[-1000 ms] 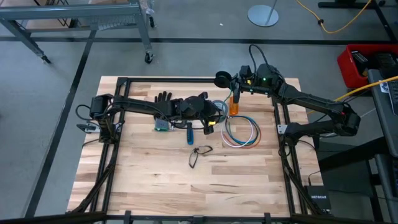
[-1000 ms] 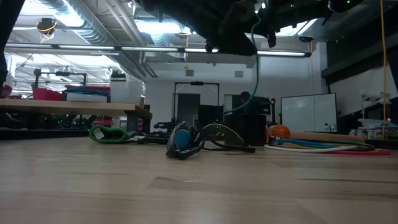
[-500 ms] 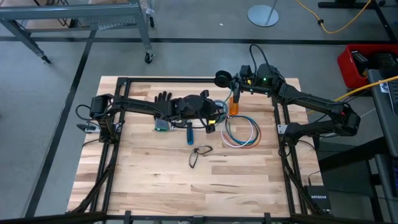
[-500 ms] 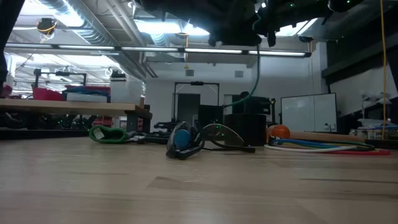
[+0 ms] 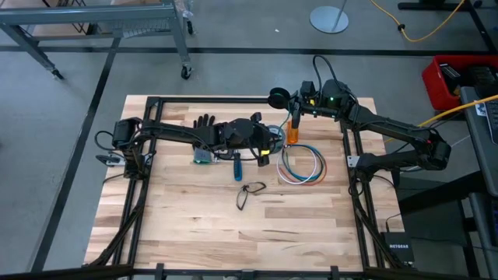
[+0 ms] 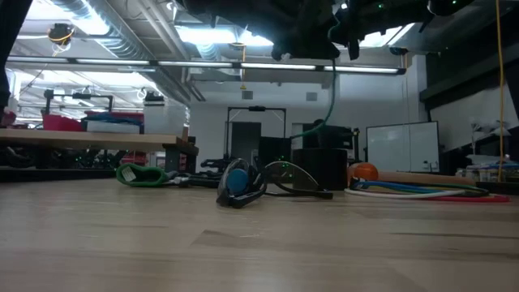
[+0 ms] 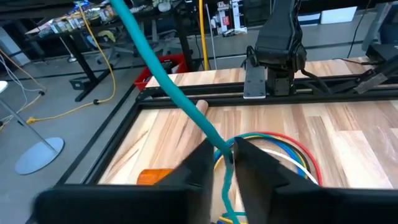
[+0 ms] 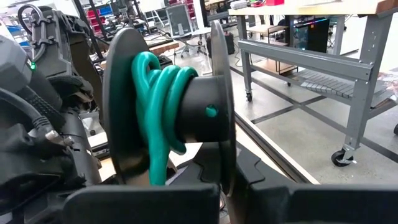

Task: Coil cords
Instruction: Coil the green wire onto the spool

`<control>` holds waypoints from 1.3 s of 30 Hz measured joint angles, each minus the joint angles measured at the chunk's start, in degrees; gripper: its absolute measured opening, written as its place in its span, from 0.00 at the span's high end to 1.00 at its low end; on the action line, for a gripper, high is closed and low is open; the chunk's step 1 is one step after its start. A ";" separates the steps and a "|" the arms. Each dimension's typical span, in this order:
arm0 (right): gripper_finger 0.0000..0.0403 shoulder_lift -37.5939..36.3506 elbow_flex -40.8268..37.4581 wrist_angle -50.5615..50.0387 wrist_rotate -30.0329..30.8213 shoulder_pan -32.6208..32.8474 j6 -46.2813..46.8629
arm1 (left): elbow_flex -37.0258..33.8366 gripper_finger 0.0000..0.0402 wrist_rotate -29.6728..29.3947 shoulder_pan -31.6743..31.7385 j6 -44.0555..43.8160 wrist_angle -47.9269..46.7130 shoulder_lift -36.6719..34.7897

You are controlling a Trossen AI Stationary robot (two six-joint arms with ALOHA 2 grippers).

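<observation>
A ring of thin white, blue and red cords (image 5: 302, 165) lies flat on the table right of centre. It also shows in the left wrist view (image 7: 283, 144) and the low view (image 6: 422, 191). My right gripper (image 5: 289, 101) is at the far side, shut on a black spool (image 8: 186, 106) with a teal cord (image 8: 155, 93) wound on its hub. My left gripper (image 5: 267, 148) is at mid-table, above the ring's left side. It is shut on the same teal cord (image 7: 168, 74), which runs up from it toward the spool. My left gripper pinches a free stretch of the teal cord (image 7: 219, 144) between its two fingers, which lie across it. The cord rises straight from the fingers toward the spool. Below them it goes on down (image 7: 226, 186), clear of the table. My right gripper pinches the rim of one spool flange (image 8: 222, 171) between its two fingers. The spool is lifted clear above the table, its axis about level. The teal cord hangs from the hub (image 6: 333, 89).
An orange object (image 5: 292, 132) lies between the grippers. A blue-handled tool (image 5: 238, 166), glasses (image 5: 249, 194), a black glove (image 5: 204, 122) and a green item (image 5: 202, 155) lie left of the ring. A black roll (image 6: 320, 166) stands near the orange object. A dark frame borders the table.
My left gripper has gone slightly toward the table's right edge and a little up, still shut on the teal cord. The spool and the cord ring have stayed in place.
</observation>
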 joint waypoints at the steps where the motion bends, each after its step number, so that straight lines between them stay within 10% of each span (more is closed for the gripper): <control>1: 1.00 0.00 0.00 0.00 0.00 0.00 0.00 | 0.00 0.92 0.00 0.00 0.00 -0.22 0.00; 21: 1.00 -2.68 -0.09 -19.59 -3.34 0.04 -4.01 | 0.10 1.00 -5.17 4.12 -0.45 -19.20 0.00; 39: 1.00 0.87 -0.04 -35.23 3.24 0.07 -15.86 | 0.12 1.00 1.21 10.58 -2.97 -16.00 0.02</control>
